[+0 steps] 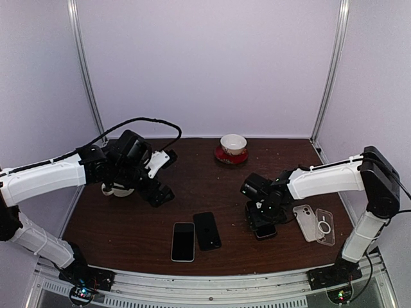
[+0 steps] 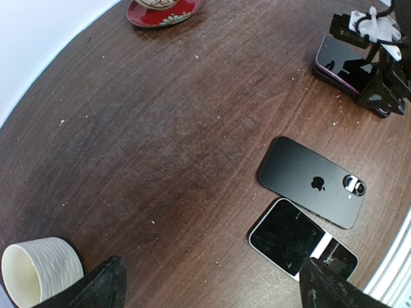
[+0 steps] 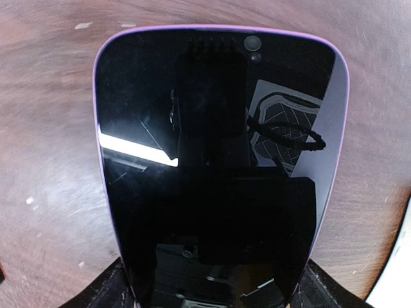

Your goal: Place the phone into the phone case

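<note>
While left fingers [image 2: 96, 290] gape wide, right fingers [image 3: 117, 287] clasping purple phone [image 3: 218, 160] edges

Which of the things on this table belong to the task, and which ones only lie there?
Job: purple phone, whitish phone case, clear ringed phone case.
Lying about: black phone, white-edged phone, bowl, red saucer, ribbed white cup.

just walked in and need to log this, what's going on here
The right arm is down over a purple-edged phone lying screen-up on the table, jaws straddling its sides; a firm grip can't be confirmed. The clear case lies empty nearby. The left arm hovers, jaws open, near a white cup. A white-edged phone and a black phone lie at the front.
</note>
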`<action>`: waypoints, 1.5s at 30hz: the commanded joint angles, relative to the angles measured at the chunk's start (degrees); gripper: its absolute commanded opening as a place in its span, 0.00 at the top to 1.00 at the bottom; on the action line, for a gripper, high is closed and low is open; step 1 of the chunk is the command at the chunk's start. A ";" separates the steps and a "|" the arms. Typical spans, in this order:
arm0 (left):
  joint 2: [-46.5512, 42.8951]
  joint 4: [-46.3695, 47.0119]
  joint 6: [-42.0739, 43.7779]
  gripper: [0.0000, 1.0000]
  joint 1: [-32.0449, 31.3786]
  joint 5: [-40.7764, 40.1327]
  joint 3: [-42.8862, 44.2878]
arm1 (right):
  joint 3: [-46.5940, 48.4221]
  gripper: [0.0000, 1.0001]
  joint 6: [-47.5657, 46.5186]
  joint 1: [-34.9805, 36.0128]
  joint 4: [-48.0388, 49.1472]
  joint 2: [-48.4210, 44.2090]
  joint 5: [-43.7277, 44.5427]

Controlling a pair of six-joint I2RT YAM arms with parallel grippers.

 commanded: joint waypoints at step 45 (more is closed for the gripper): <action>-4.54 46.91 -23.05 0.68 -2.50 20.55 -3.03 | 23.15 0.64 -31.39 21.12 32.19 -10.28 19.79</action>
